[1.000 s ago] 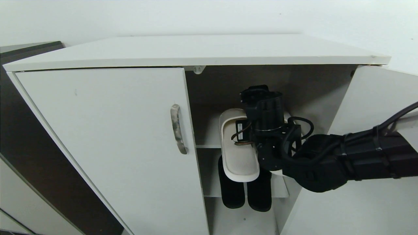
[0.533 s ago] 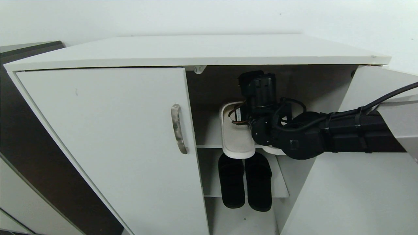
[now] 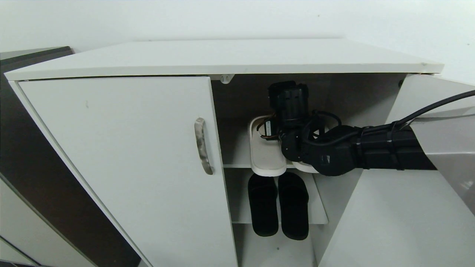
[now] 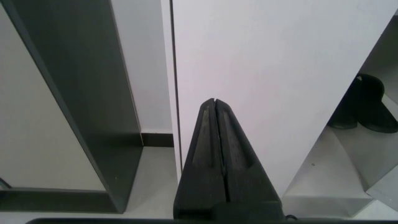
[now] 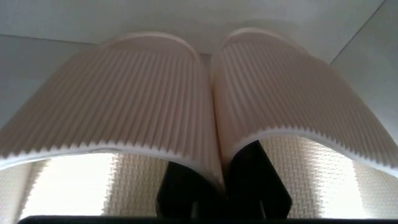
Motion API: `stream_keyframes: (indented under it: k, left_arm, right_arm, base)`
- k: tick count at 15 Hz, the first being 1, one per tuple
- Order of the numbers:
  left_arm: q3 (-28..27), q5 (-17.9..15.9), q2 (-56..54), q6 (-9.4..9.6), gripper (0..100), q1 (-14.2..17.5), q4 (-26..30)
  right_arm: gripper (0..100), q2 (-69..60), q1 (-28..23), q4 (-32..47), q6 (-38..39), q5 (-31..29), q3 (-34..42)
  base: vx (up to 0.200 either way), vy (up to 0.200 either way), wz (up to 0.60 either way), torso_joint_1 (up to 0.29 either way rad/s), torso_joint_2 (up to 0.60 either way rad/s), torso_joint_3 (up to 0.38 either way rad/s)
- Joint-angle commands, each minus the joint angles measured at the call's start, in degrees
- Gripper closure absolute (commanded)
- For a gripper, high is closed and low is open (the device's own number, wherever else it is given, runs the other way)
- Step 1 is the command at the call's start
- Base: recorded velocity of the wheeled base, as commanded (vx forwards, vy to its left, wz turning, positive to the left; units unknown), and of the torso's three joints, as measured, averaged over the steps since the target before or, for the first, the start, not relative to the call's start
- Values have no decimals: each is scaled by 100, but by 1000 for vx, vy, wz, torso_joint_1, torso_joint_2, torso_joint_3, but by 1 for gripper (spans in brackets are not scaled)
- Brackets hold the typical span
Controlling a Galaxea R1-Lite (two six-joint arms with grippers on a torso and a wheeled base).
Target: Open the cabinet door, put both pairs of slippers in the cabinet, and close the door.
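Clamping the two ribbed cream foam slippers (image 3: 265, 155) together lets the right gripper (image 5: 219, 177) seat both on the white cabinet's upper shelf (image 3: 237, 150), above the black slipper pair (image 3: 278, 205), while the left gripper (image 4: 214, 109) hangs closed.

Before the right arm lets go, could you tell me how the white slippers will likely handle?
Probably light: the right tool carries both white slippers by their straps. The ridged straps look like foam, so likely squashy, not slippery. Being flat, they should slide, not roll, on the shelf.
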Motion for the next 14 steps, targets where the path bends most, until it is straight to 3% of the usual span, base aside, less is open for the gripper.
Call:
stream_keyframes:
  k: [1, 7, 8, 14]
  left_arm:
    - [0, 2, -1, -3, 100, 1, 0]
    - [0, 20, -1, -3, 100, 1, 0]
    - [0, 20, -1, -3, 100, 1, 0]
    - [0, 28, -1, -3, 100, 1, 0]
  right_arm:
    - [100, 65, -3, 2, 10, -5, -11]
    - [100, 92, -11, 2, 28, -5, 24]
    - [0, 100, -11, 2, 36, -5, 24]
    - [0, -137, 68, -7, 36, -14, 332]
  base:
    - [0, 0, 0, 0, 0, 0]
    - [0, 0, 0, 0, 0, 0]
    - [0, 0, 0, 0, 0, 0]
    - [0, 0, 0, 0, 0, 0]
